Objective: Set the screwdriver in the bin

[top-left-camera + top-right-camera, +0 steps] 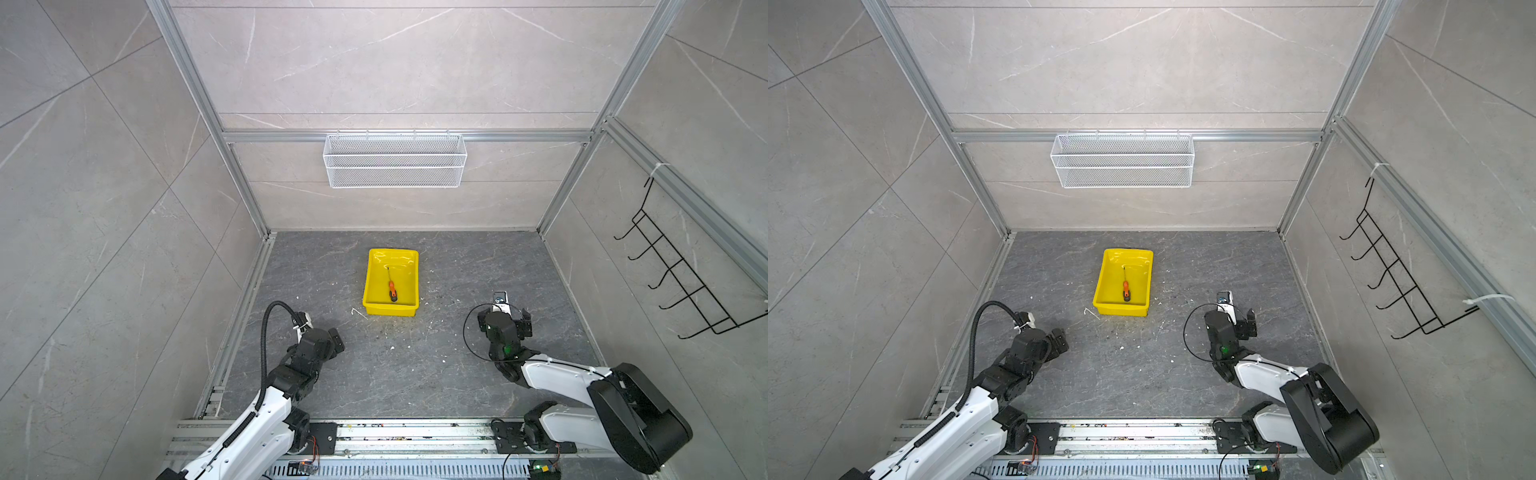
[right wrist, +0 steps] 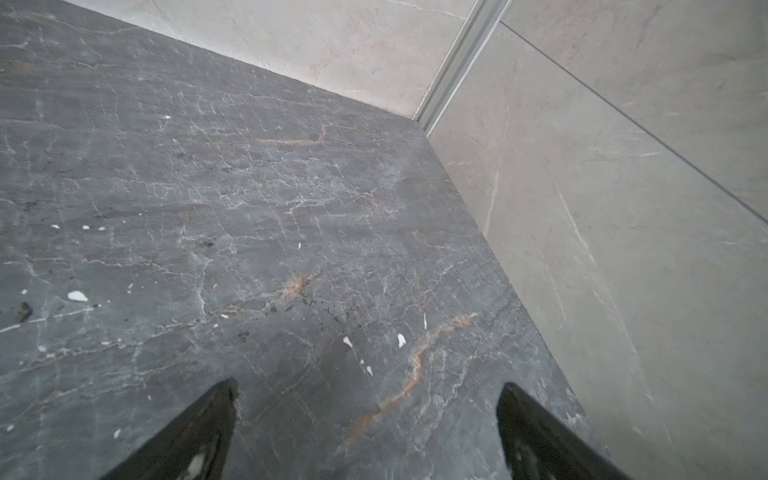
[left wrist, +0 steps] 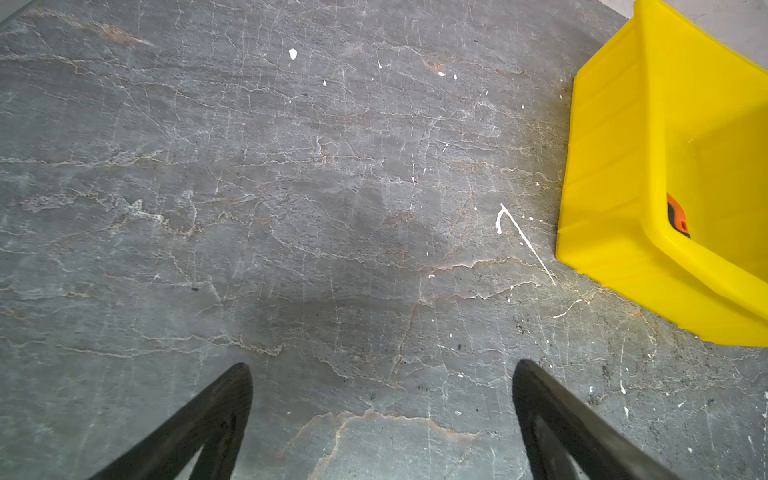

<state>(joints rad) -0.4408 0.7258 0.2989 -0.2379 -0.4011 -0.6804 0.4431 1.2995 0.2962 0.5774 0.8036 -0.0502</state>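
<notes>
1. The screwdriver (image 1: 392, 289) lay inside the yellow bin (image 1: 369, 282), on its floor roughly in the middle, with the black butt cap toward the near wall and the thin shaft pointing to the far wall.
2. The bin stood on the dark grey marble tabletop (image 1: 415, 365), about in the middle, in both top views.
3. The left end effector (image 3: 382, 374) was released; in the left wrist view its two black fingers (image 3: 216, 415) stood wide apart over bare tabletop, with the bin beside them.
4. In that view only a small orange and black piece of the screwdriver (image 3: 677, 216) showed above the bin rim.
5. The right end effector (image 2: 368, 399) was also released and held nothing.
6. A white wire mesh basket (image 1: 395, 160) hung on the back wall, and a black wire hook rack (image 1: 681, 270) on the right wall.
7. No brand, label or writing could be read on any item.
</notes>
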